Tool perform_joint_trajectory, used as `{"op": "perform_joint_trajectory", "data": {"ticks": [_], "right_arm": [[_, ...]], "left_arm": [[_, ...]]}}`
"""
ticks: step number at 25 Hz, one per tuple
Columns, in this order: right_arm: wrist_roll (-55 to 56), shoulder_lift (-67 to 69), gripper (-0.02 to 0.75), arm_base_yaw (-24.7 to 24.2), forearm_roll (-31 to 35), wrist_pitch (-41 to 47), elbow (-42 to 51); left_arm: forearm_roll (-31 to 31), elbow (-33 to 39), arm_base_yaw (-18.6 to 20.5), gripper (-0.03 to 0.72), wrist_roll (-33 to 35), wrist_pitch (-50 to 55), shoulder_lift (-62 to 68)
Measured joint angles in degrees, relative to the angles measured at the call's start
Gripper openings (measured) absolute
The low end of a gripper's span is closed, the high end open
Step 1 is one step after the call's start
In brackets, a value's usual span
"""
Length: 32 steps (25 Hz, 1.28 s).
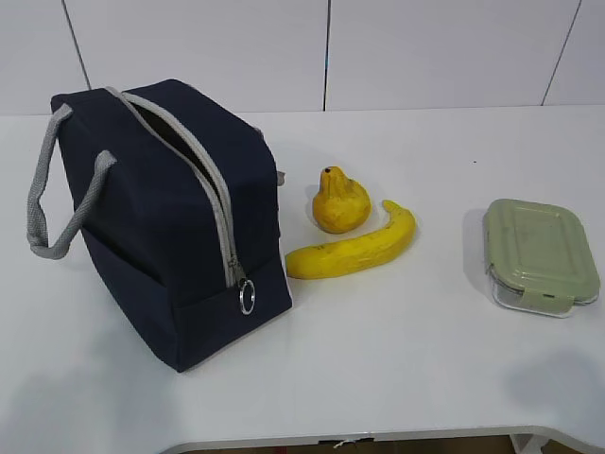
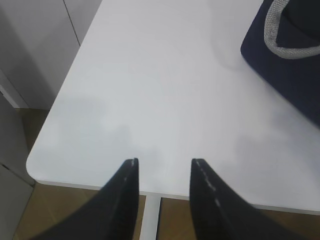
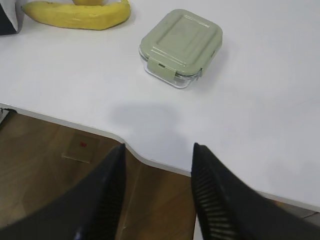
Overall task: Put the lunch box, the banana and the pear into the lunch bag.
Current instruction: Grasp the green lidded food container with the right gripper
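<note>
The navy lunch bag [image 1: 170, 218] stands on the left of the table, its grey zipper partly open along the top. To its right sits the pear [image 1: 340, 201], with the banana [image 1: 354, 248] lying just in front of it. Far right lies the lunch box [image 1: 539, 253], its green lid on. Neither gripper shows in the exterior view. My left gripper [image 2: 162, 162] hangs open and empty over the table's near left edge, with the lunch bag [image 2: 295, 65] at the upper right. My right gripper [image 3: 157, 147] is open and empty at the front edge, short of the lunch box [image 3: 181, 46] and banana [image 3: 75, 15].
The white table [image 1: 378, 378] has a curved cut-out in its front edge [image 3: 135, 152]. Brown floor [image 3: 45, 150] shows below. A white panelled wall [image 1: 331, 47] runs behind the table.
</note>
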Motion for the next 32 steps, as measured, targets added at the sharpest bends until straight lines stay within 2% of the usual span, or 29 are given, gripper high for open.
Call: {"op": "perform_joint_trajectory", "data": {"ticks": [32], "right_arm": [[0.0, 0.0, 0.369, 0.0, 0.0, 0.0, 0.0]], "left_arm": [[0.0, 0.0, 0.0, 0.242, 0.0, 0.0, 0.0]]}}
